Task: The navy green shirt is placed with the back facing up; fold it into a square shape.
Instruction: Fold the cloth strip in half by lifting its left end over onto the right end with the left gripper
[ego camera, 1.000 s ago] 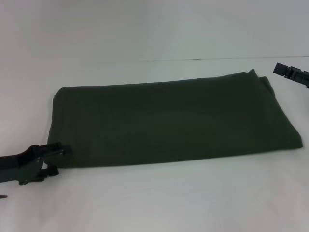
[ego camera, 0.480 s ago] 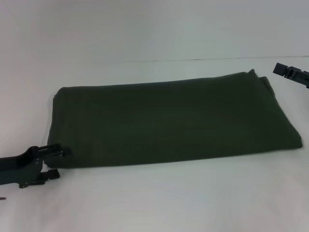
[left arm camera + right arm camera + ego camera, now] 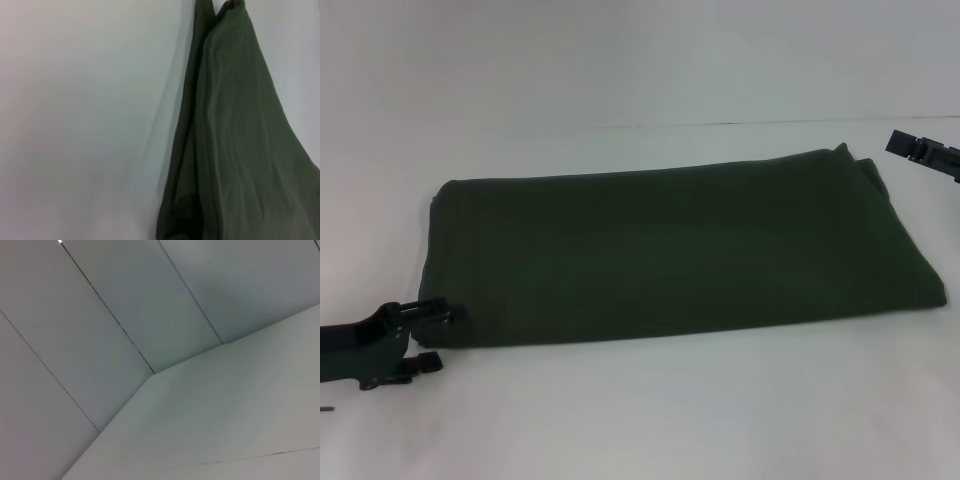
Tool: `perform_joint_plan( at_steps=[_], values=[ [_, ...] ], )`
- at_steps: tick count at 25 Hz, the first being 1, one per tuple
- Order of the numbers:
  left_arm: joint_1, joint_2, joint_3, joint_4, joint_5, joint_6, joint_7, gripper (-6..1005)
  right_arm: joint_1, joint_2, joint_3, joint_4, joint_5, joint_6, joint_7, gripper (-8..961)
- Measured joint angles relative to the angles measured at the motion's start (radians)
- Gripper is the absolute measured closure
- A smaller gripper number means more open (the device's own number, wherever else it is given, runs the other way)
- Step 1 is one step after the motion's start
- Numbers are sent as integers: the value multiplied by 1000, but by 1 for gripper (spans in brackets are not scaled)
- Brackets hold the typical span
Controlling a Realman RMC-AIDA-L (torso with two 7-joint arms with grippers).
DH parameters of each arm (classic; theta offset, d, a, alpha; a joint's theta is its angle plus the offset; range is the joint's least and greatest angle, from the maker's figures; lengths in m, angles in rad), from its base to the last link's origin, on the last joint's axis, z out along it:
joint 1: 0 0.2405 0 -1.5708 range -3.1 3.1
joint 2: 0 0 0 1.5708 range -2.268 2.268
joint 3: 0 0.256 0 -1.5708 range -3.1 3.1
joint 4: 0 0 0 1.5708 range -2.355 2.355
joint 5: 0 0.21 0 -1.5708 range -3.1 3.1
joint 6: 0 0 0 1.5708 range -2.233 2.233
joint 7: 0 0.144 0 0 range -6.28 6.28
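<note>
The navy green shirt (image 3: 680, 250) lies on the white table as a long folded rectangle, plain side up, with no lettering showing. My left gripper (image 3: 435, 337) is at its near left corner, open. One finger (image 3: 438, 311) rests against the cloth's edge, and the other finger (image 3: 424, 362) lies on the table just short of it. The left wrist view shows the layered edge of the shirt (image 3: 235, 150) and none of my fingers. My right gripper (image 3: 923, 152) hangs beyond the shirt's far right corner, apart from the cloth. The right wrist view does not hold the shirt.
The white table (image 3: 650, 420) runs all around the shirt, with its back edge against a pale wall (image 3: 640, 60). The right wrist view shows only wall panels (image 3: 125, 305) and the tabletop (image 3: 225, 410).
My left gripper has hardly moved at the shirt's corner. The shirt and the right arm have not moved.
</note>
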Motion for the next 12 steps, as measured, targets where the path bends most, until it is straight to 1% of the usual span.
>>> perform_joint_plan(
  at_steps=[12],
  values=[
    [-18,2,0,0,1,-27,-5,111,0,0,0,0,0,1,0,28]
  ],
)
